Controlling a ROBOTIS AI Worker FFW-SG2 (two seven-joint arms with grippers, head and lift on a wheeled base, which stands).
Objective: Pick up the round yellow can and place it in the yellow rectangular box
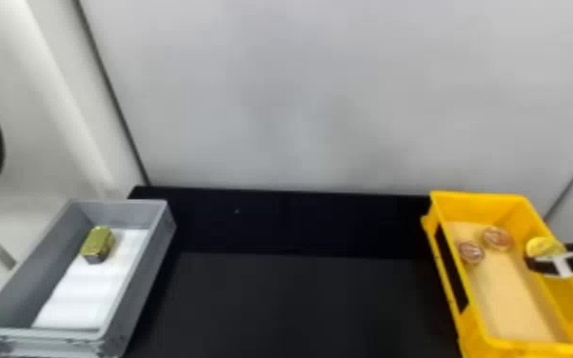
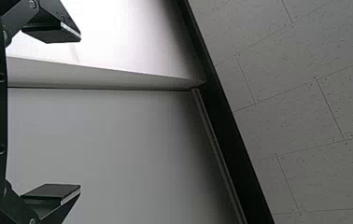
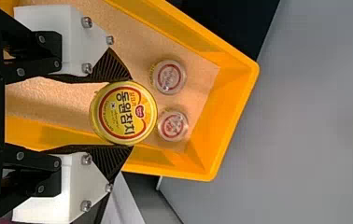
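Item, round yellow can (image 3: pixel 123 112): located at the far right of the tabletop (image 1: pixel 300 304), over the yellow rectangular box (image 1: pixel 480 204), toward that box's right side wall; printed face turned to the wrist camera; apparently above the box floor, contact with the wall not determinable.

Item, right claw (image 3: pixel 130 113): clamped on the can, one ribbed finger on either side of its rim; one finger overlaps the box's right side wall in the wrist view.

Item, left claw (image 2: pixel 80 113): fingers apart, nothing between them; before a pale wall and ceiling panels.

Item, two smaller round containers (image 1: pixel 497 238) (image 1: pixel 471 252): inside the yellow box, toward its far end, close to each other.

Item, grey box (image 1: pixel 143 285): at the tabletop's left edge; holds a gold block (image 1: pixel 97 243) near its far end.

Step in hand, as judged: placing; pick-up done, release outstanding.

Handling notes: ease the can inward from the right side wall, so that the outer finger has room to descend and spread; aim nearer than the two containers, lest the can land on one; keep the can level, grip firm but no tighter than needed; lower until the floor bears it; part the fingers slightly and evenly; lift straight up, lest a finger drag or tip it.
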